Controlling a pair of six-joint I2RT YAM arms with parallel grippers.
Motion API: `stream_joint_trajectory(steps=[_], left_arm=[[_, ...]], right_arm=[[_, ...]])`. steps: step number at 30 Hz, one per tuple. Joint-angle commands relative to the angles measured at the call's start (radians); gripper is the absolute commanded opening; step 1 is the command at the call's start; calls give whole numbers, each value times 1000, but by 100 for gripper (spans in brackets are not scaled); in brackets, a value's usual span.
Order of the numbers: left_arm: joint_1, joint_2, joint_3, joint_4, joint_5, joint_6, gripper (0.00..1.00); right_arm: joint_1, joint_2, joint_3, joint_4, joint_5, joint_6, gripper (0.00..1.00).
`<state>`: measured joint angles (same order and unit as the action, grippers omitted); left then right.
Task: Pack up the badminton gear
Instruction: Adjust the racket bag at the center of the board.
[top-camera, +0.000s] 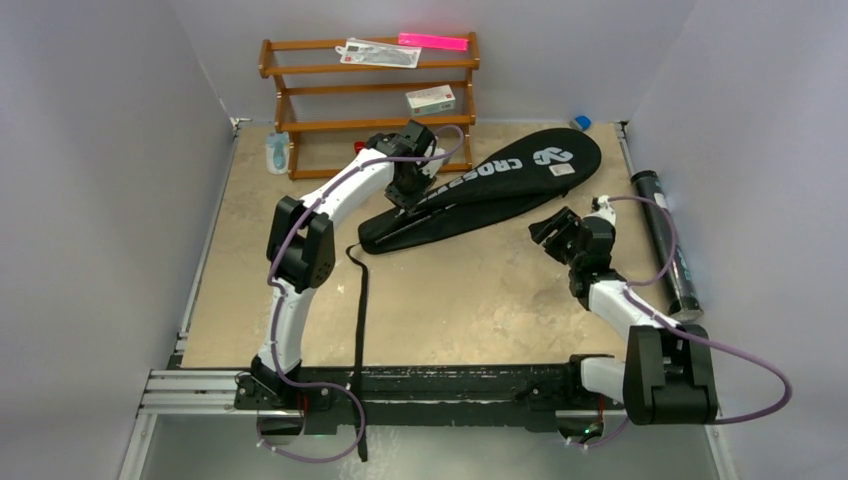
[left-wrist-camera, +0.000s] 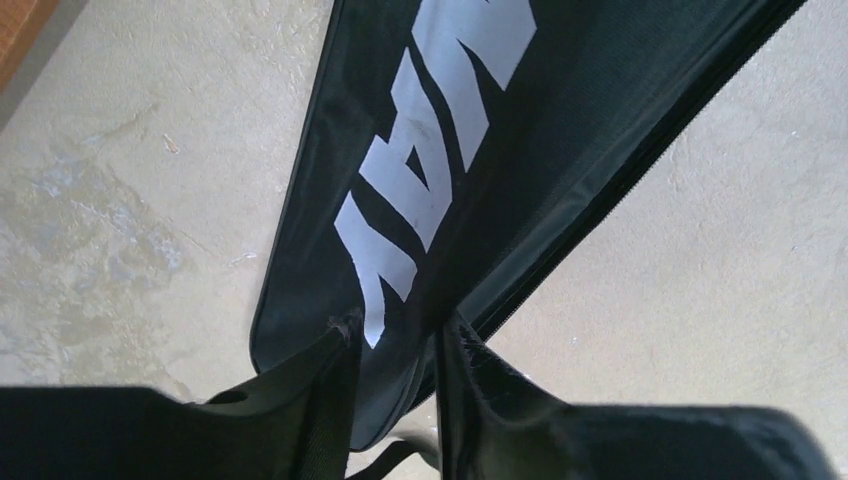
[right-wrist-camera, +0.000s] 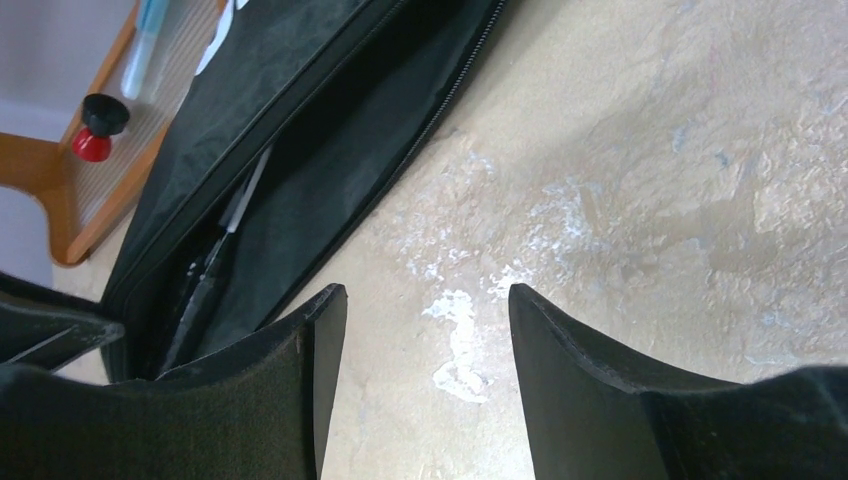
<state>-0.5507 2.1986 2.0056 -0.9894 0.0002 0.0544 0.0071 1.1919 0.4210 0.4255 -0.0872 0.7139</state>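
- Centrally on the mottled beige tabletop (top-camera: 470, 300): long black fabric bag lettered CROSSWAY (top-camera: 500, 180), lying slantwise, narrow end toward the left arm.
- Left gripper (left-wrist-camera: 395, 335) down at that narrow end, fingers (left-wrist-camera: 300, 400) straddling the bag's zipped edge, fabric between them; pinching or loose, cannot tell.
- Right gripper (right-wrist-camera: 428, 300) over bare tabletop just beside the bag, fingers (right-wrist-camera: 280, 390) apart, holding nothing.
- Thin pale shaft (right-wrist-camera: 247, 192) visible inside the open zip.
- Dark cylindrical tube (top-camera: 665, 240) near the table's right edge, well apart from the bag.
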Motion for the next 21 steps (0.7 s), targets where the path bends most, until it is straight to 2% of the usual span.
stream_joint_trajectory(steps=[1, 3, 5, 13, 21], left_arm=[[-14, -67, -4, 28, 14, 29, 38], [-24, -85, -18, 61, 68, 39, 56], [-39, -106, -40, 95, 99, 50, 62], [-70, -193, -113, 187, 16, 64, 64], [-89, -325, -245, 356, 2, 63, 64]], right_arm=[[-6, 71, 57, 48, 32, -22, 62], [-35, 132, 73, 111, 22, -8, 61], [-41, 206, 94, 175, -3, 4, 61], [-41, 473, 213, 307, -28, 39, 53], [-42, 650, 316, 383, -46, 89, 52]])
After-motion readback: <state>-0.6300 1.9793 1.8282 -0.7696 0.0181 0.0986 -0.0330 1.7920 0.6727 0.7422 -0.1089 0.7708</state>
